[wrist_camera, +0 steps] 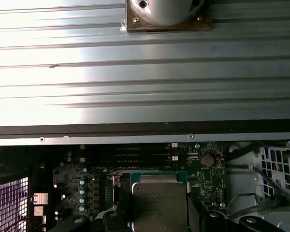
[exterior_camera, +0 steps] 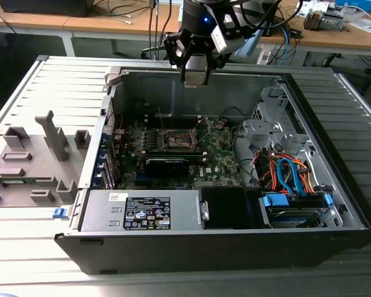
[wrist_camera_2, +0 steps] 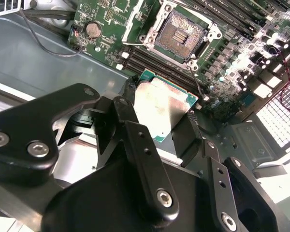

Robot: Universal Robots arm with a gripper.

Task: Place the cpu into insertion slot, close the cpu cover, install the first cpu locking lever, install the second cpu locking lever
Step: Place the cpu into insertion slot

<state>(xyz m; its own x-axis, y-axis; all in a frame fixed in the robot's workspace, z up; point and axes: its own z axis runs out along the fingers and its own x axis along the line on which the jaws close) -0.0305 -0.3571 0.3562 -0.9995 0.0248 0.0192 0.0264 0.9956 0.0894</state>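
While the open computer case (exterior_camera: 235, 244) lies on the ribbed table (exterior_camera: 43, 247), the green board (exterior_camera: 219, 158) on its floor carries the insertion slot (wrist_camera_2: 180, 36) toward the board's far edge in the exterior view, contact field uncovered. The gripper (exterior_camera: 195, 75) hangs above the case's far edge. Its black fingers (wrist_camera_2: 186, 137) pinch the cpu (wrist_camera_2: 164, 108) by two opposite sides, apart from the slot.
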